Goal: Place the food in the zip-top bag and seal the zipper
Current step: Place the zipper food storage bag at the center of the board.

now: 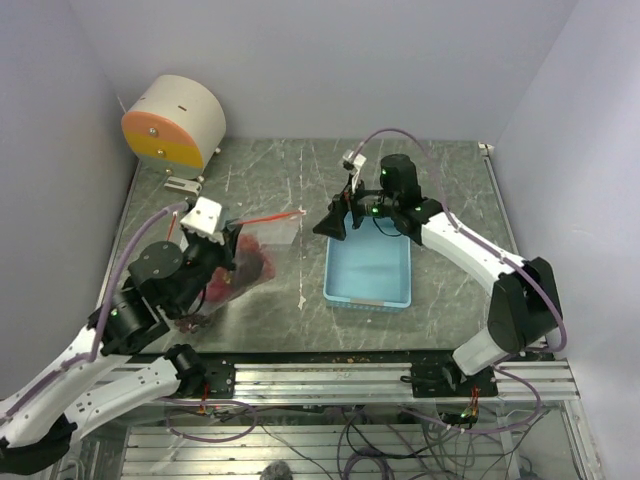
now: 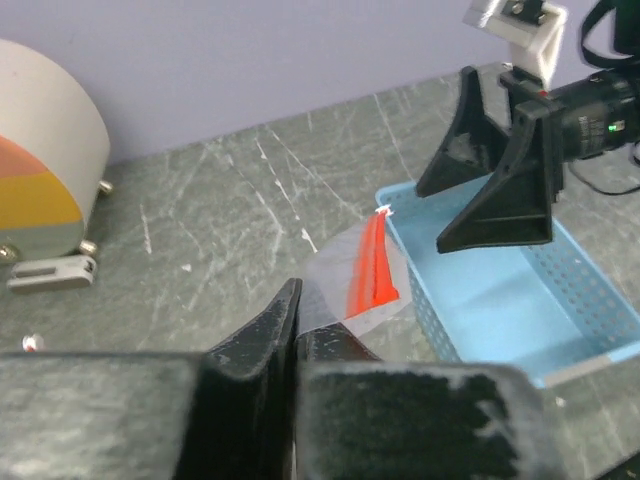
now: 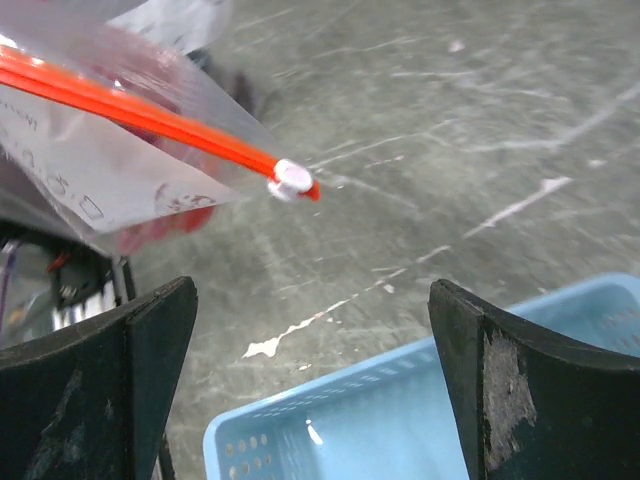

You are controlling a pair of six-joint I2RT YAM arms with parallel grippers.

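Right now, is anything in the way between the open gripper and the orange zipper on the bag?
No, nothing visible. The right gripper is open, and the zipper on the bag ends just ahead of it, with only table showing between. The blue tray sits under the gripper, not between them.

The left claw (image 2: 297, 322) is closed, its fingers pressed together on the clear zip-top bag (image 2: 335, 290). The orange-red zipper (image 2: 372, 268) runs away from it to the corner of the blue tray (image 2: 500, 320). The right claw (image 2: 475, 205) hangs above that corner, fingers apart. A white drum (image 2: 45, 170) stands at left on the tabletop (image 2: 220, 210).
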